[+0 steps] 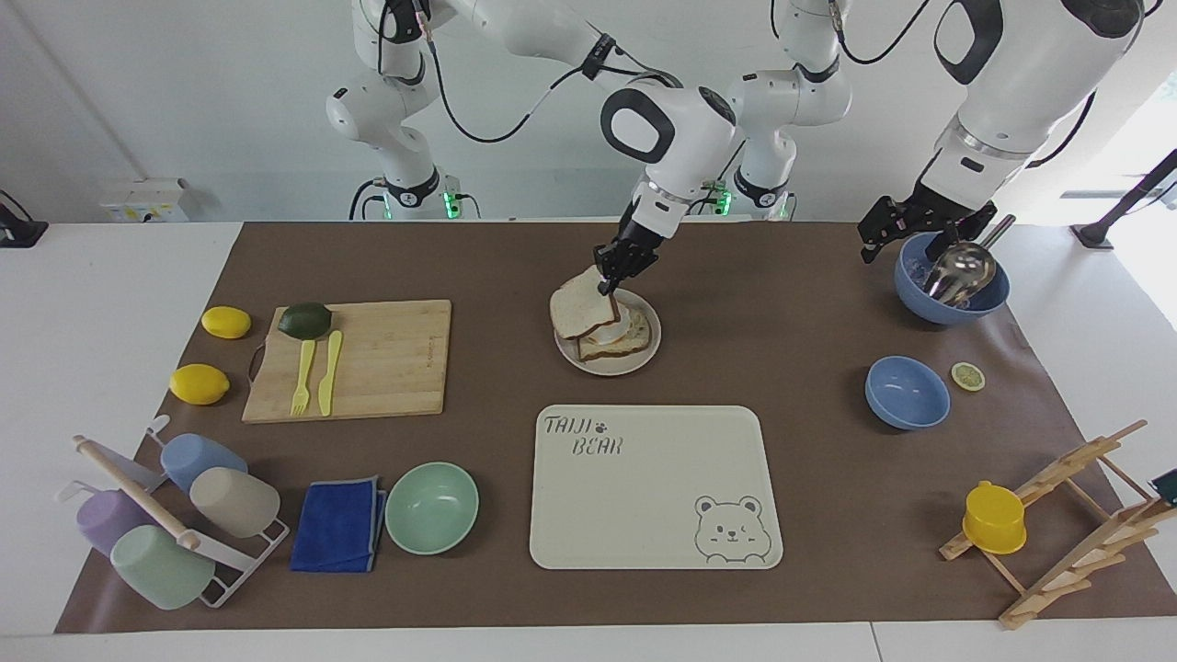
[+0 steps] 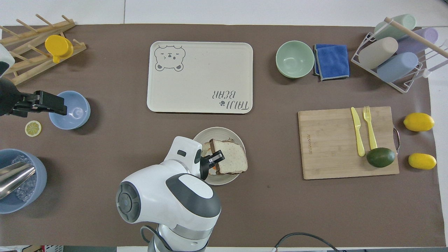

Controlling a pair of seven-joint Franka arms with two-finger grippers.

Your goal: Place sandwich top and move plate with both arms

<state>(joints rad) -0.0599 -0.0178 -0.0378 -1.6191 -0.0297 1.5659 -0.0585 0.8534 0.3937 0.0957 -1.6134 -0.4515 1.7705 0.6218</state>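
My right gripper (image 1: 613, 272) is shut on one edge of the sandwich top (image 1: 579, 309), a plain bread slice. It holds the slice tilted, just over the plate (image 1: 635, 365). The slice covers most of the bread slice with the fried egg (image 1: 634, 336) that lies on the plate. I cannot tell whether the two slices touch. In the overhead view the right gripper (image 2: 214, 158) holds the sandwich top (image 2: 231, 161) over the plate (image 2: 218, 131). My left gripper (image 1: 885, 230) waits in the air beside the small blue bowl (image 1: 952, 296), at the left arm's end of the table.
The bear-printed tray (image 1: 644, 487) lies farther from the robots than the plate. A chopping board (image 1: 377, 359) with a fork, a knife and an avocado lies toward the right arm's end. A mint green bowl (image 1: 432, 507) and a small blue bowl (image 1: 907, 393) stand on the mat.
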